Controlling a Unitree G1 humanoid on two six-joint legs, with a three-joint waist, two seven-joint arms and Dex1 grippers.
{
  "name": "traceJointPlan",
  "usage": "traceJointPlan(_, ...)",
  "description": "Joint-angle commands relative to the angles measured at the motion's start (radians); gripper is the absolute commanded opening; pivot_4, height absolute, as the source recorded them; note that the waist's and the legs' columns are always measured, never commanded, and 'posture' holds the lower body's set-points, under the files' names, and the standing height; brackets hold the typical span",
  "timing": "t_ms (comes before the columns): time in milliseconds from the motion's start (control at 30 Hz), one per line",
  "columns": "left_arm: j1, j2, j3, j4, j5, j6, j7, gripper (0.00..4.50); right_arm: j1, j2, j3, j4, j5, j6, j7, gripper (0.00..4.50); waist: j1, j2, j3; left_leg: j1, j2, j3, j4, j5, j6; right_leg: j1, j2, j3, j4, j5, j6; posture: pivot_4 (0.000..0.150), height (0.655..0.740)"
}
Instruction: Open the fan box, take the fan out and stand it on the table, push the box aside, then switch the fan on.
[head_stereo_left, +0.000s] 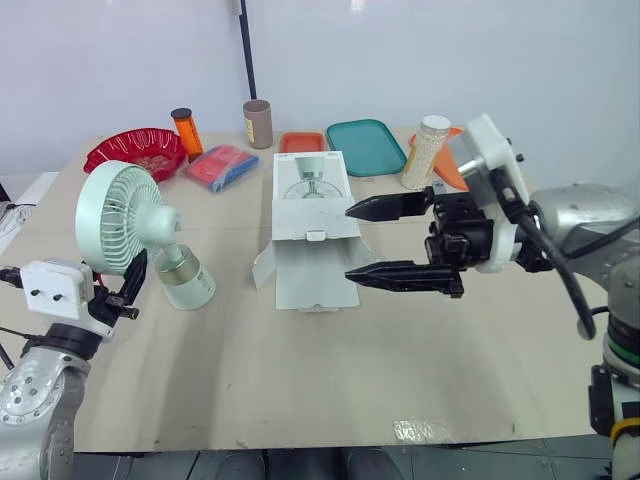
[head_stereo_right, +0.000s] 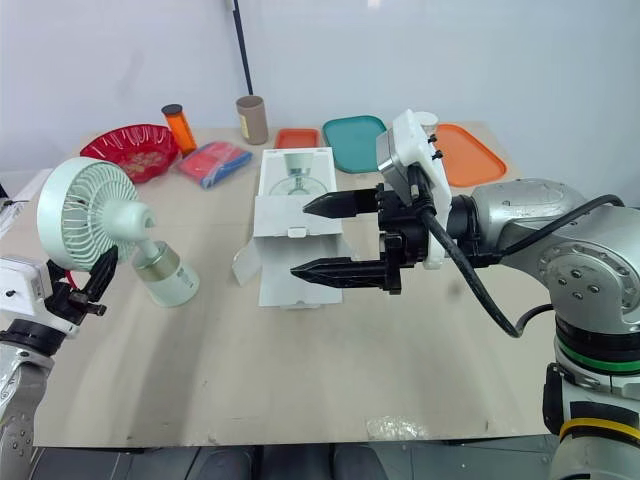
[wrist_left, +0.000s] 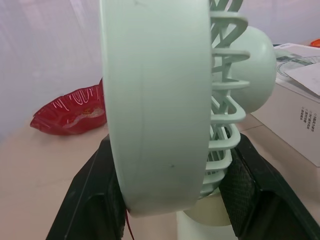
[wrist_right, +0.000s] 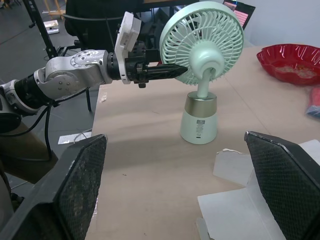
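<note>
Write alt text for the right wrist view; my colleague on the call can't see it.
The left tool grips the head rim of a mint-green fan, whose base sits on the tan table. The right tool is open and empty in the foreground, with the open flap of the white box beside it and a red bowl beyond the fan.

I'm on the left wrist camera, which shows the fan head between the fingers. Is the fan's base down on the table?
Observer: Yes. In the right wrist view the fan stands with its base on the table.
Operator: Where is the other arm?
Observer: The right gripper hangs open above the box.
Operator: Has the box been pushed aside?
Observer: Not yet. It lies mid-table with its flaps open, beside the fan on the robot's right of it.
</note>
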Motion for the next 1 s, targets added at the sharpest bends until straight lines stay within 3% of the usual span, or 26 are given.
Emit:
traceJointPlan(33, 0.012, 0.01, -0.037, 0.108, -0.009, 0.079, -0.026, 2.15, -0.019, -0.013, -0.015, -0.006, -0.003, -0.018, 0.01, 4.5, 0.002, 0.003, -0.002, 0.0, 0.0, 0.0, 0.0, 0.0, 0.0, 0.0, 0.0, 0.0, 0.0, 0.0, 0.0, 0.15, 0.74)
traceJointPlan(500, -0.026, 0.045, -0.041, 0.139, -0.029, 0.07, -0.064, 2.15, -0.006, -0.013, -0.026, -0.015, -0.005, -0.013, 0.002, 4.5, 0.008, 0.007, -0.004, 0.001, -0.001, 0.0, -0.001, 0.0, 0.0, 0.001, 0.0, 0.001, -0.001, -0.001, 0.001, 0.15, 0.74)
traceJointPlan(533, -0.03, 0.045, -0.04, 0.141, -0.029, 0.07, -0.062, 2.98, -0.006, -0.013, -0.027, -0.016, -0.004, -0.013, 0.002, 4.5, 0.008, 0.007, -0.004, 0.001, -0.001, 0.0, -0.001, 0.0, 0.0, 0.001, 0.0, 0.001, -0.002, -0.001, 0.001, 0.15, 0.74)
traceJointPlan(567, -0.036, 0.047, -0.038, 0.147, -0.023, 0.067, -0.057, 3.25, -0.006, -0.013, -0.027, -0.017, -0.004, -0.014, 0.002, 4.5, 0.007, 0.006, -0.004, 0.001, -0.001, 0.0, -0.001, 0.0, 0.0, 0.001, 0.0, 0.001, -0.002, -0.001, 0.001, 0.15, 0.74)
traceJointPlan(667, -0.043, 0.051, -0.034, 0.156, -0.021, 0.067, -0.056, 3.25, -0.006, -0.012, -0.027, -0.019, -0.002, -0.015, 0.001, 4.5, 0.006, -0.002, -0.001, -0.001, 0.001, 0.0, -0.003, 0.0, 0.0, -0.002, 0.002, 0.002, -0.002, -0.001, 0.0, 0.15, 0.74)
traceJointPlan(1000, -0.028, 0.044, -0.031, 0.13, -0.028, 0.072, -0.049, 3.25, -0.005, -0.015, -0.027, -0.025, 0.001, -0.015, 0.002, 4.5, 0.008, -0.004, 0.001, -0.002, 0.0, 0.001, -0.003, -0.001, -0.002, -0.003, 0.001, 0.002, -0.003, -0.001, 0.0, 0.15, 0.74)
